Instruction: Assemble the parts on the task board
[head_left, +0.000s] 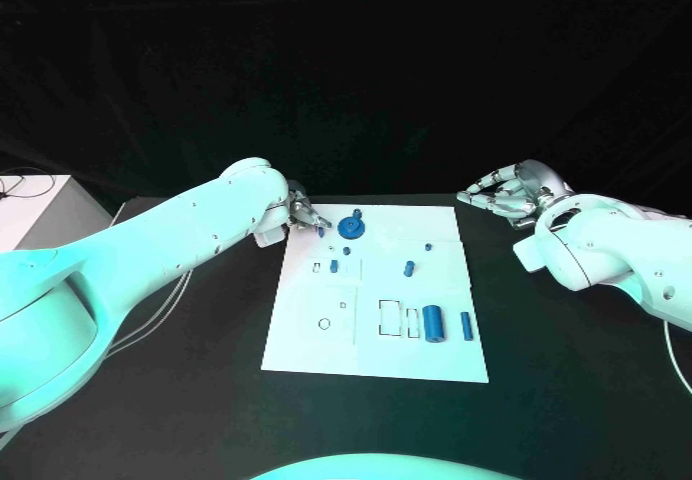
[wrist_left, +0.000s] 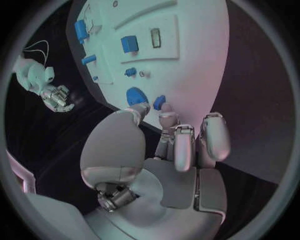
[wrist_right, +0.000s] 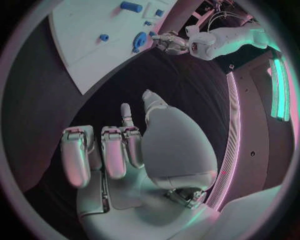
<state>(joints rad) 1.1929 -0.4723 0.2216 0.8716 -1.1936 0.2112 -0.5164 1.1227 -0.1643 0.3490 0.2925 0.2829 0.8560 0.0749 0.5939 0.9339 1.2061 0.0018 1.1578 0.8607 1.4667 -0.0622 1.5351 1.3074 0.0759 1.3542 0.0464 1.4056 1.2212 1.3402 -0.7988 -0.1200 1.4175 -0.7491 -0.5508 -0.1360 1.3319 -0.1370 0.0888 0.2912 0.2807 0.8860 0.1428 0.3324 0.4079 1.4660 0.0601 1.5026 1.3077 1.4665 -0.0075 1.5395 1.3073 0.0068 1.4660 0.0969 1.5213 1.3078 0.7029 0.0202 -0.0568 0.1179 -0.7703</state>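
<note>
The white task board lies in the middle of the black table. My left hand is at its far left corner, thumb and a fingertip still open at a small blue part. Right beside it a round blue part stands on the board. Further blue parts sit in the board: a thick cylinder, a slim peg and small pieces. My right hand hovers off the board's far right corner, fingers curled in and holding nothing.
A white box with a cable stands at the table's left edge. Bare black table surrounds the board on the left, right and near sides.
</note>
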